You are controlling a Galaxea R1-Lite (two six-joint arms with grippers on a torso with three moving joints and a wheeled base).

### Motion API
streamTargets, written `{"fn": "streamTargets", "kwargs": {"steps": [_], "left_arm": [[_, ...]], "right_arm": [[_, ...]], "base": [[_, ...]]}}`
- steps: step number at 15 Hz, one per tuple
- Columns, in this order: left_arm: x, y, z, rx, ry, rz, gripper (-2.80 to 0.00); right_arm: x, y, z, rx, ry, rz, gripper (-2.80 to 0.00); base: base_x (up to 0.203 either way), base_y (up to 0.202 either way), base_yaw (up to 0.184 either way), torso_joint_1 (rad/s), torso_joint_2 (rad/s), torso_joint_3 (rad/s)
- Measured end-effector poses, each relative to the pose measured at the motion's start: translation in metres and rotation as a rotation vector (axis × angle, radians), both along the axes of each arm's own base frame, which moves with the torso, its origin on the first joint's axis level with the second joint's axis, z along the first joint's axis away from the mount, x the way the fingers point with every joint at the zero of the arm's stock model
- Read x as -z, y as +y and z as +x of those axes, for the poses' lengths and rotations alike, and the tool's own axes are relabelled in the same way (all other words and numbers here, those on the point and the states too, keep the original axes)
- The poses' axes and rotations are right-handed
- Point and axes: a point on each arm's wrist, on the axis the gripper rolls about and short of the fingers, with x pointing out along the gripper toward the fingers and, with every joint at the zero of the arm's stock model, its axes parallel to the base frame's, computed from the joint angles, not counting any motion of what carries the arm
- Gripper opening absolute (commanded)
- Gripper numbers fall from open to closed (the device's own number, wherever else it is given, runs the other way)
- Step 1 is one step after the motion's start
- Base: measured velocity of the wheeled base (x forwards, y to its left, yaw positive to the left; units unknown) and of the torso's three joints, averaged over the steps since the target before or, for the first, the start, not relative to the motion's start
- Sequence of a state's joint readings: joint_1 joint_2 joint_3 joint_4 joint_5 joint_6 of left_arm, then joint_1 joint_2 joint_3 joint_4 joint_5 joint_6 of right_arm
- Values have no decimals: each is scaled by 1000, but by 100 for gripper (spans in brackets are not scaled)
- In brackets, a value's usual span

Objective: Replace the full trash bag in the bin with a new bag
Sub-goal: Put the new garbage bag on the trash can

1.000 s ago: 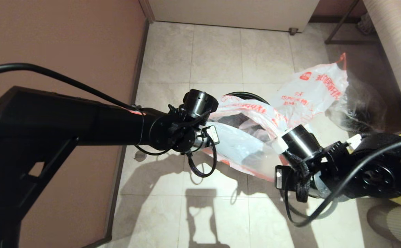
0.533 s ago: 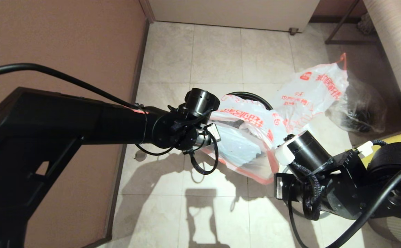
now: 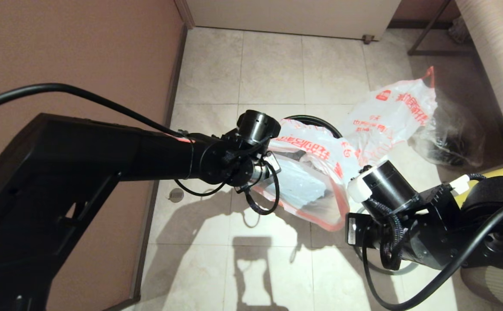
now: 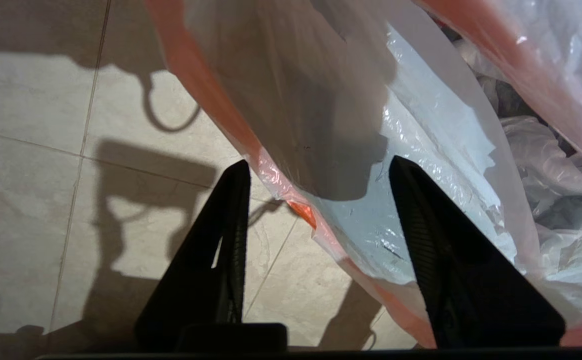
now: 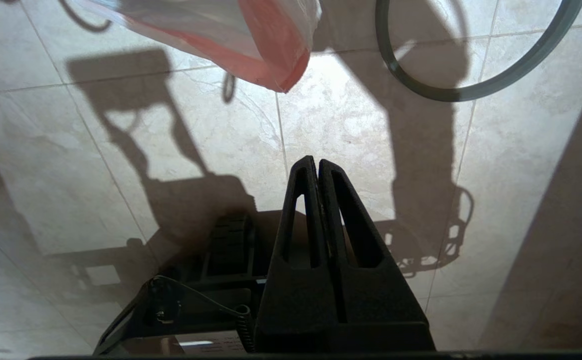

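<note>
The new bag (image 3: 307, 142), white with red print, lies draped open over the black bin (image 3: 316, 120). My left gripper (image 4: 318, 161) is open at the bag's near left side. The bag's red edge (image 4: 271, 172) runs loose across the gap between its fingers. My right gripper (image 5: 313, 160) is shut on nothing, over bare floor tiles just short of the bag's hanging corner (image 5: 276, 45). The bin's grey ring (image 5: 451, 95) lies on the floor beside it. The full trash bag (image 3: 389, 112) stands on the floor to the right of the bin.
A clear bag with dark contents (image 3: 450, 134) sits against the full bag's right side. A brown wall (image 3: 83, 52) runs along the left, a white panel (image 3: 294, 17) closes the back, and striped upholstery (image 3: 498, 65) stands at the right. Open floor tiles (image 3: 269, 73) lie behind the bin.
My left gripper has opened and let the bag's edge go. My right gripper has shut. The bag's near edge has sagged.
</note>
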State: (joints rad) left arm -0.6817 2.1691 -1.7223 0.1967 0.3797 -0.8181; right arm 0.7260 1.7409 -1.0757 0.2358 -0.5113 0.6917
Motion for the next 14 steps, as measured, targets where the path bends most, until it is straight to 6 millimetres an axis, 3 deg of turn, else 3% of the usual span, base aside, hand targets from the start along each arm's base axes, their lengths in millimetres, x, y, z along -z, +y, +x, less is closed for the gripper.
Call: {"fn": "streamTargets", "kwargs": {"steps": [8,9,14], "left_arm": [[32,-24,33,-7,-4,-16,0],[36,-26,37,-8,-4,-11,-280],[43,-29,41,-8,-1,-6,-280]], "right_arm": [[-4,-3,4,12,-23,23,-280],[-4,-2,3,8,-22,23,-280],[-1,10,-5,-85,0,9,-280]], "base": [[0,0,0,0,0,0],[0,0,0,0,0,0],[0,0,0,0,0,0]]}}
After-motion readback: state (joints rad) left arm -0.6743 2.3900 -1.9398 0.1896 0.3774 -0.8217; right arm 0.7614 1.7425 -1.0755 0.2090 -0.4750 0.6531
